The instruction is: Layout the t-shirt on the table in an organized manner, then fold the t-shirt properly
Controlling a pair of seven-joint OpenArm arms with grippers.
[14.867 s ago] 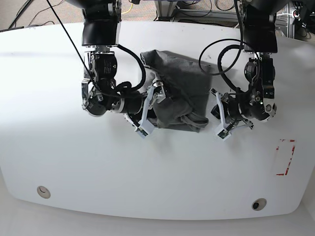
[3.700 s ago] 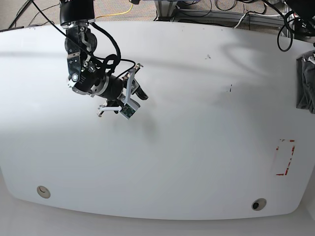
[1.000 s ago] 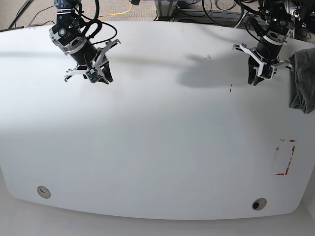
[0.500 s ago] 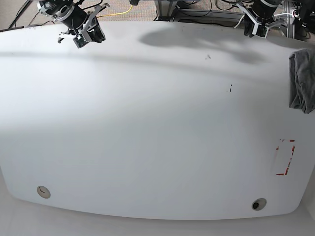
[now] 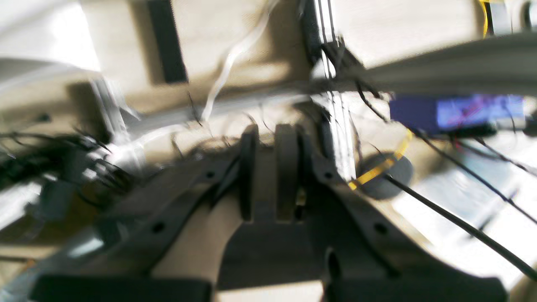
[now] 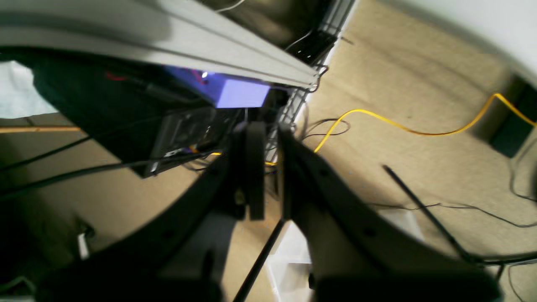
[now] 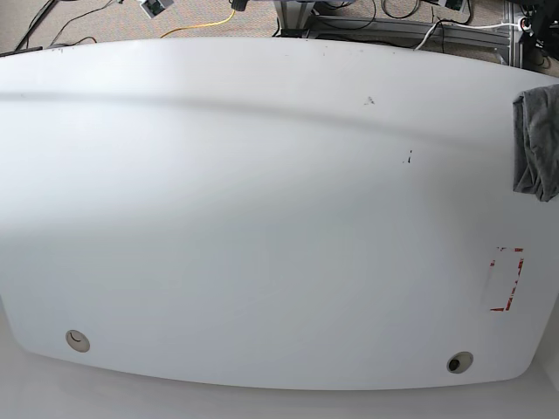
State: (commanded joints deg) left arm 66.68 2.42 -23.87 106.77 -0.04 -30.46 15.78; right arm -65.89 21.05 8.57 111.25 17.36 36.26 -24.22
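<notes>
base view shows me the table (image 7: pixel 262 218) from above, a broad glossy white top with curved edges. the shirt (image 7: pixel 534 140) is a grey bundle at the far right edge, bunched in soft folds and partly cut off by the frame, so i cannot tell how much of it hangs over the side. below it, near the same edge, a red tape mark (image 7: pixel 507 279) outlines a rectangle. two round holes sit near the front edge, one at the left (image 7: pixel 77 340) and one at the right (image 7: pixel 458 361). a few dark specks (image 7: pixel 408 157) dot the surface right of centre. only small bits of my arms show at the very top of this view.

left wrist view is heavily blurred. my left gripper (image 5: pixel 268 167) points away from the table at beige floor, cables and a grey rail. its two dark fingers (image 5: pixel 286 167) stand parallel with a narrow gap between them, and they seem nearly pressed together with nothing in the gap.

right wrist view is sharper. my right gripper (image 6: pixel 268 167) also faces the floor, where a yellow cable (image 6: pixel 402 126) curls across carpet. its fingers (image 6: pixel 255 167) are drawn close together, a thin slit between them, holding nothing.
</notes>
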